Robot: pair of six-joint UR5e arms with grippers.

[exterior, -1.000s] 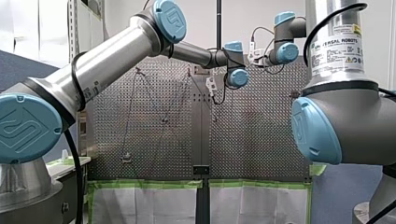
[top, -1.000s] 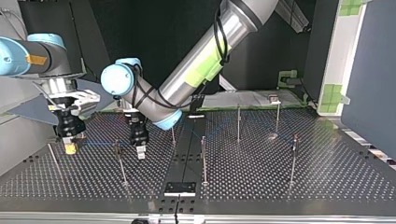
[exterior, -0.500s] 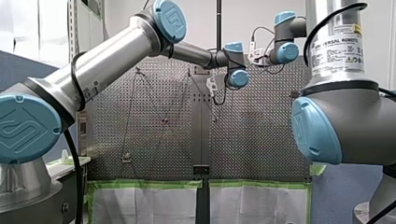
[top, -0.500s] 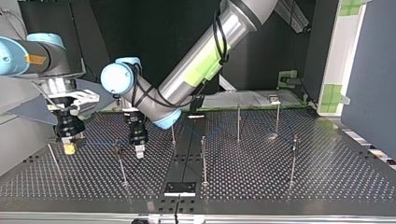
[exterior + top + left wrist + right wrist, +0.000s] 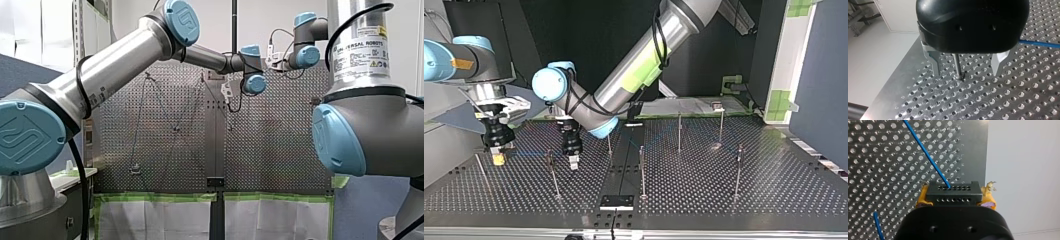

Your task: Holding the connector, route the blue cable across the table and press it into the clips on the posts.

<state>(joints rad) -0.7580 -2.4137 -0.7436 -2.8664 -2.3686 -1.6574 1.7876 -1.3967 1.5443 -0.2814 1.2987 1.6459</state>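
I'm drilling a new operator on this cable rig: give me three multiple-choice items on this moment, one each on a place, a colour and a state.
1. What stands between the left gripper's fingers? A. a thin post B. a battery C. a screwdriver
2. What colour are the right gripper's pads? A. white B. yellow C. green
3. The right gripper is: A. open and empty B. shut on a post C. shut on the connector
1 A: the post shows between the open fingers. 2 B: yellow shows beside the connector. 3 C: the pads clamp the connector, the blue cable running from it.
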